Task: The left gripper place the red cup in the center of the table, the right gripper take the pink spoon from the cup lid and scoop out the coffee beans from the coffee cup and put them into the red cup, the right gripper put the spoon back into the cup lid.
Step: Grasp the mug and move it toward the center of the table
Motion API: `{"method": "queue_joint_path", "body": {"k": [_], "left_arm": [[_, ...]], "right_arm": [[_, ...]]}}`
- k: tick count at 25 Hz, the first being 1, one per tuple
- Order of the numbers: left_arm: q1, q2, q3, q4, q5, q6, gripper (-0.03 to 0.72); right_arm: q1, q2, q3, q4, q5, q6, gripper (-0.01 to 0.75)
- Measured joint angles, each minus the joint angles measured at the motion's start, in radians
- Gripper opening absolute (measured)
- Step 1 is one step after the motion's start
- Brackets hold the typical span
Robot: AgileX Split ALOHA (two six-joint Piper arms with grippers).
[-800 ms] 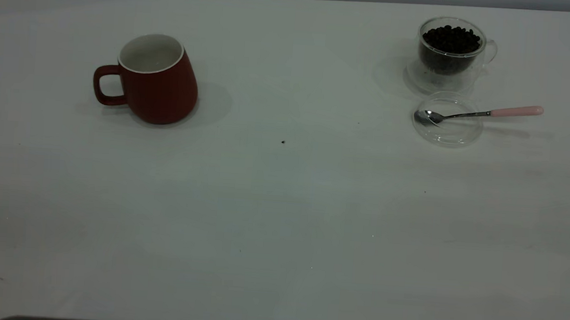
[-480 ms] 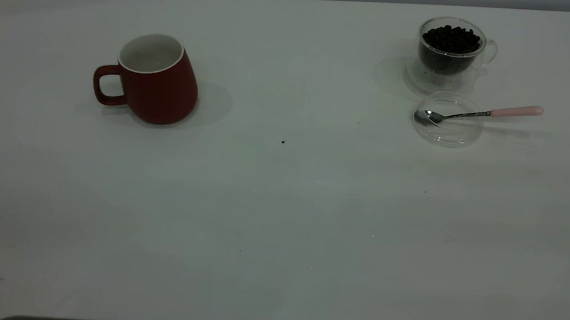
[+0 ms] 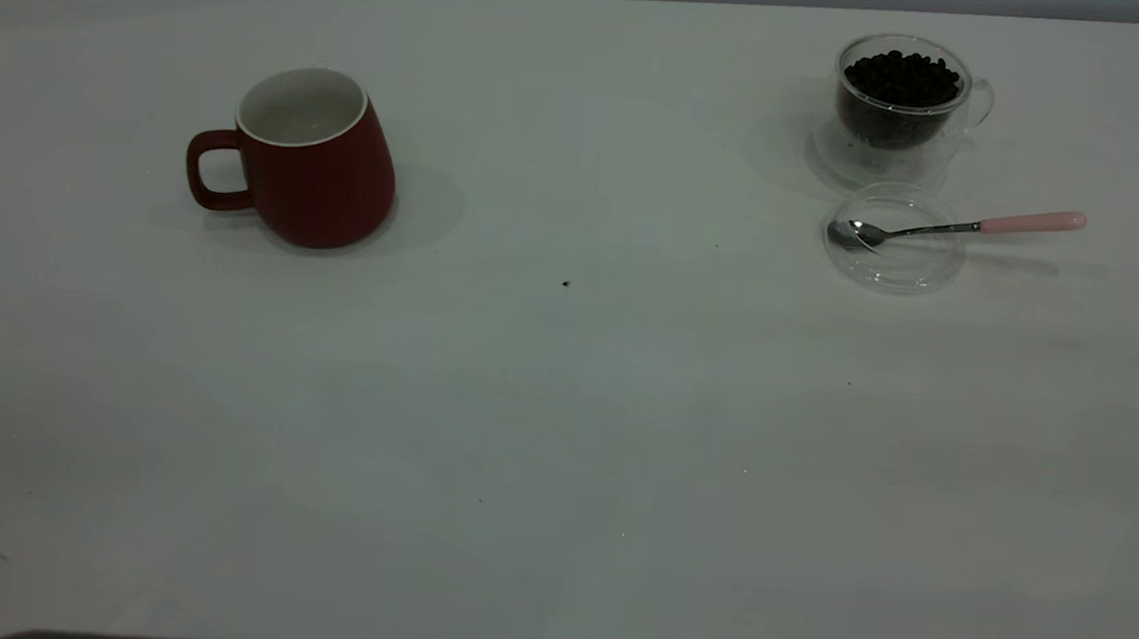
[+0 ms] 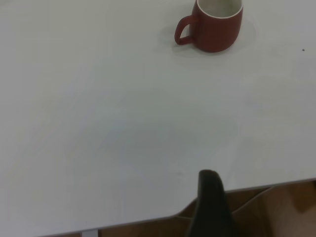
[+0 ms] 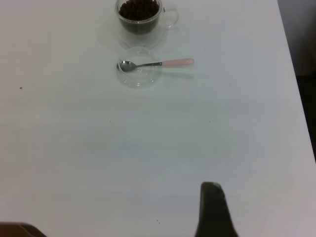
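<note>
- Risk, left side: the red mug point(image 3: 305, 161) stands upright at the far left of the tabletop point(image 3: 561, 439), handle turned to the left edge. Its body widens toward the base, so a grasp taken high on the wall could slip or tip it. Dragging it instead of lifting could topple it on the way to the centre.
- Risk, right side: the pink-handled teaspoon point(image 3: 957, 226) lies with its bowl in the clear glass lid point(image 3: 894, 244) and its handle overhanging to the right. A pinch on that handle could lever the bowl up, shift the lid, or knock the lid against the glass cup point(image 3: 900, 107) of coffee beans point(image 3: 902, 79) standing just behind it.
- Left hand point(image 4: 211, 207): only one dark finger shows in its wrist view, over the near tabletop edge, well apart from the mug. It holds and touches nothing visible; its opening I cannot tell.
- Right hand point(image 5: 213, 210): likewise one dark finger over the near tabletop, far from spoon and lid; nothing held, opening not determinable.
</note>
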State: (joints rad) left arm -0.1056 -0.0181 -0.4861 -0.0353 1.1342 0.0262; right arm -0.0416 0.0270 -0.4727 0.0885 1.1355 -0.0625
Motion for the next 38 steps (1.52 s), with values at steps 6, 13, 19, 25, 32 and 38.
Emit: {"method": "queue_joint_path", "body": {"k": [6, 13, 19, 25, 32, 38], "left_arm": [[0.000, 0.000, 0.000, 0.000, 0.000, 0.000, 0.587], [0.000, 0.000, 0.000, -0.001, 0.000, 0.000, 0.587], [0.000, 0.000, 0.000, -0.001, 0.000, -0.009, 0.587], [0.000, 0.004, 0.000, -0.001, -0.001, -0.011, 0.587], [0.000, 0.319, -0.066, 0.002, -0.134, -0.043, 0.587], [0.000, 0.748, -0.138, 0.001, -0.308, -0.048, 0.587]], "right_arm": [[0.000, 0.000, 0.000, 0.000, 0.000, 0.000, 0.537], [0.000, 0.000, 0.000, 0.000, 0.000, 0.000, 0.537], [0.000, 0.000, 0.000, 0.000, 0.000, 0.000, 0.537], [0.000, 0.000, 0.000, 0.000, 0.000, 0.000, 0.537], [0.000, 0.000, 0.000, 0.000, 0.000, 0.000, 0.537], [0.000, 0.000, 0.000, 0.000, 0.000, 0.000, 0.537]]}}
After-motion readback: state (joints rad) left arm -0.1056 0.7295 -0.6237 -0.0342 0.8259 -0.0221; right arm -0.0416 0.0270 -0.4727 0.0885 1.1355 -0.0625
